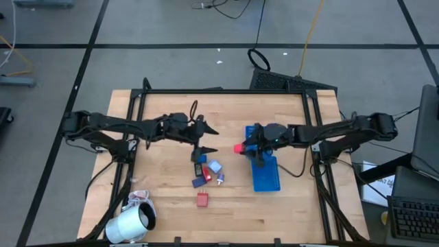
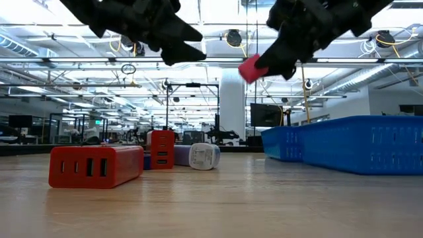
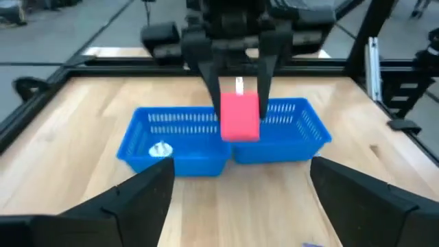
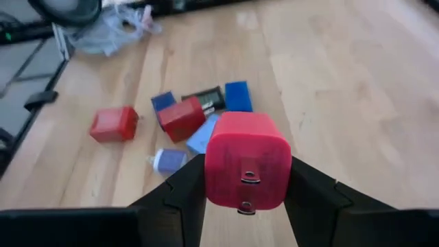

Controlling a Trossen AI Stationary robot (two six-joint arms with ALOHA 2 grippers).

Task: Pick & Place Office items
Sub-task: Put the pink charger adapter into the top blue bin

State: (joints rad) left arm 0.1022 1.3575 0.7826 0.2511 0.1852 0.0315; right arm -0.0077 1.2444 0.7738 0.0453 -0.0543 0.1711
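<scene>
High view, right gripper: clamped on small red plastic block, beside long blue plastic tray.
Left gripper: fingers apart, above scattered blocks.

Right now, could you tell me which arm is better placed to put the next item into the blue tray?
The right. Its gripper already holds a red block in the air beside the blue tray; the left gripper hangs open and empty above the pile.

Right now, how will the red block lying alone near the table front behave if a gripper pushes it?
The lone red block will probably slide rather than roll: it looks boxy and lies flat on its long side on the table. It seems stiff, like hard plastic. Its low, wide stance makes tipping unlikely, though a push at one end may turn it.
</scene>
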